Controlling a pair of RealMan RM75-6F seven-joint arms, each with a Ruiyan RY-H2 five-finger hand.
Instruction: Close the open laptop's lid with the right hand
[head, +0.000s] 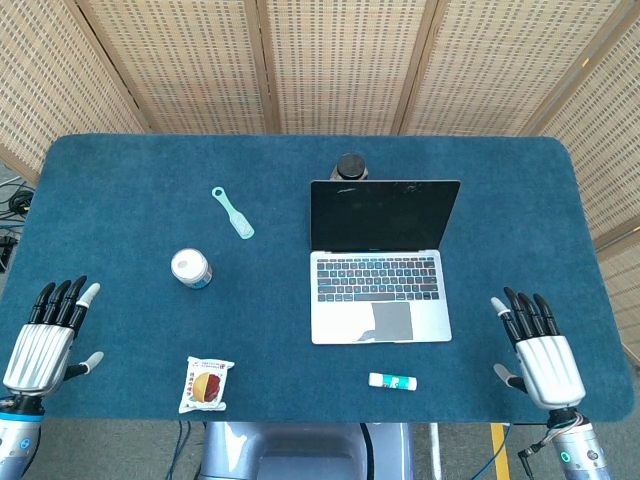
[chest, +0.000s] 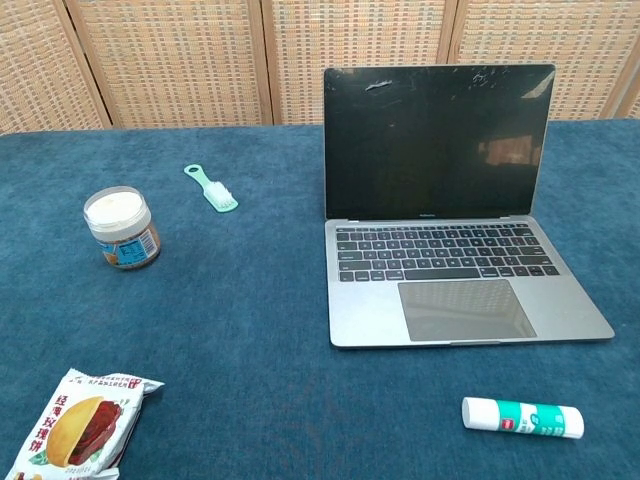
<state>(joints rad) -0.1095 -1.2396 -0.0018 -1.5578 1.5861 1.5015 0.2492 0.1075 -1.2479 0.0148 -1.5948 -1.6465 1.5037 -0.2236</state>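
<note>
A grey laptop (head: 380, 290) (chest: 455, 275) stands open right of the table's middle, its dark lid (head: 384, 215) (chest: 438, 140) upright and facing me. My right hand (head: 538, 350) hovers at the front right edge of the table, fingers straight and spread, holding nothing, well right of the laptop. My left hand (head: 45, 335) hangs at the front left edge, fingers spread and empty. Neither hand shows in the chest view.
A glue stick (head: 392, 381) (chest: 522, 418) lies in front of the laptop. A small jar (head: 190, 268) (chest: 121, 228), a mint brush (head: 232, 212) (chest: 211, 187) and a snack packet (head: 206, 385) (chest: 80, 426) lie on the left half. A black round object (head: 351, 165) sits behind the lid.
</note>
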